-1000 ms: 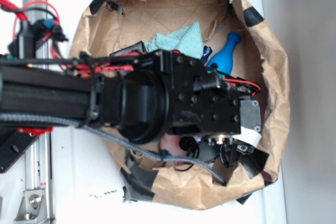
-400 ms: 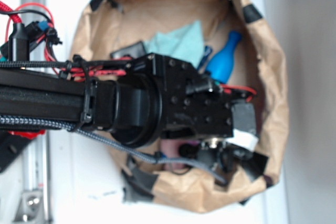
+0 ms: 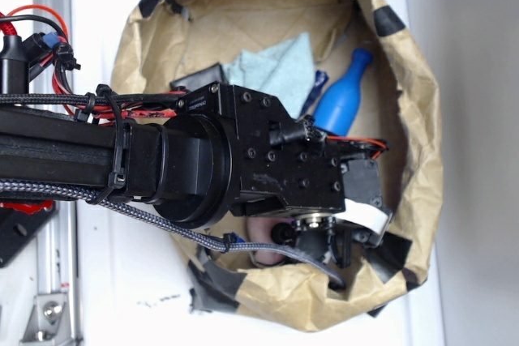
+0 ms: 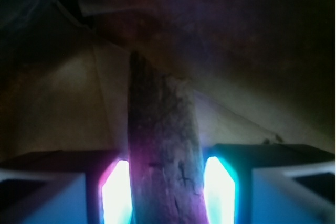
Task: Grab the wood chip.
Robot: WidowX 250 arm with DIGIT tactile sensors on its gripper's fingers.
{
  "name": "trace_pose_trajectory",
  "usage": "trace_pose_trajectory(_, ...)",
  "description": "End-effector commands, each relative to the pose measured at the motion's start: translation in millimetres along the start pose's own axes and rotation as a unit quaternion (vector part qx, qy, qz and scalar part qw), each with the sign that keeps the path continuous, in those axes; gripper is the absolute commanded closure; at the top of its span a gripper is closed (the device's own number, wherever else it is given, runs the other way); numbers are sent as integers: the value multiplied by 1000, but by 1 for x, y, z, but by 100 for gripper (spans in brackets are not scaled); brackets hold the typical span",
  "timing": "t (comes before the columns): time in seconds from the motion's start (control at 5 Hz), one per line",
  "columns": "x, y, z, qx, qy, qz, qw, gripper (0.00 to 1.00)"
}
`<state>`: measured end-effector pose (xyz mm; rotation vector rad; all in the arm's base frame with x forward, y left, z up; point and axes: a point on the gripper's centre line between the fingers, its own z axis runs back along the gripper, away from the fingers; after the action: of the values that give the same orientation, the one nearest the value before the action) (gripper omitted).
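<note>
In the wrist view the wood chip (image 4: 163,150), a dark, rough, streaky strip, runs straight up between my fingers. My gripper (image 4: 167,192) is shut on it: the glowing left pad (image 4: 115,192) and right pad (image 4: 219,187) press against its two long sides. The chip's far end lies against brown paper in deep shadow. In the exterior view my arm and wrist (image 3: 268,164) hang over the lower right of the brown paper bag (image 3: 418,160). They hide both the fingers and the chip there.
Inside the bag lie a blue bottle (image 3: 340,99), a teal cloth (image 3: 276,66) and a black square pad (image 3: 199,77). Something pink (image 3: 263,241) peeks out under my wrist. Black tape strips (image 3: 389,20) patch the bag's raised rim. A metal rail (image 3: 53,297) runs along the left.
My arm has shifted down and to the left over the bag. More of the blue bottle and the black pad now shows above it.
</note>
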<state>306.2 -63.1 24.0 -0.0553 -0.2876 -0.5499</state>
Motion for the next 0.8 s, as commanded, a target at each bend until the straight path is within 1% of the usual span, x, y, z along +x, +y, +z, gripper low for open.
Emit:
trace_pose_trajectory(0.0,11,17,104,37,-38,82,995,100)
trace_pose_trajectory(0.2,8,28,156,15,-30,122,992,100)
trace_pose_trajectory(0.4,11,29,185,7,-12,150,989,100)
trace_pose_trajectory(0.6,-2,30,191,17,55,228,972,100)
